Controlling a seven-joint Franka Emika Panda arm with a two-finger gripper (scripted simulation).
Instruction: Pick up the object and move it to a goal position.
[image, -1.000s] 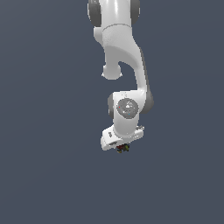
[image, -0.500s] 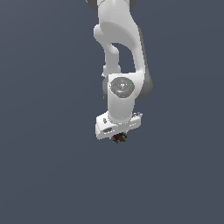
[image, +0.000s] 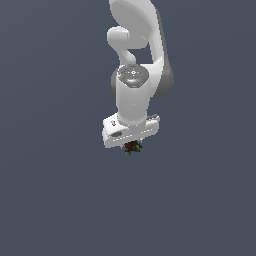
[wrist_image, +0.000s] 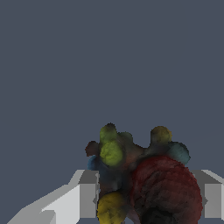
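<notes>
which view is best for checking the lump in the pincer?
Wrist view. The lump fills much of that picture: knobbly, dark, with yellow, green, blue and red bumps, sitting between the two grey fingers. The exterior view shows only a tiny dark speck under the white pincer, colours barely readable.

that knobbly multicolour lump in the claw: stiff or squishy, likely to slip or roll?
The lump shows rounded red, yellow and green bulbs in the wrist view, so it would probably wobble rather than roll cleanly. It seems to keep its shape between the claw fingers, suggesting stiff. The bumpy surface gives few flat contacts, so it may twist or slip.
</notes>
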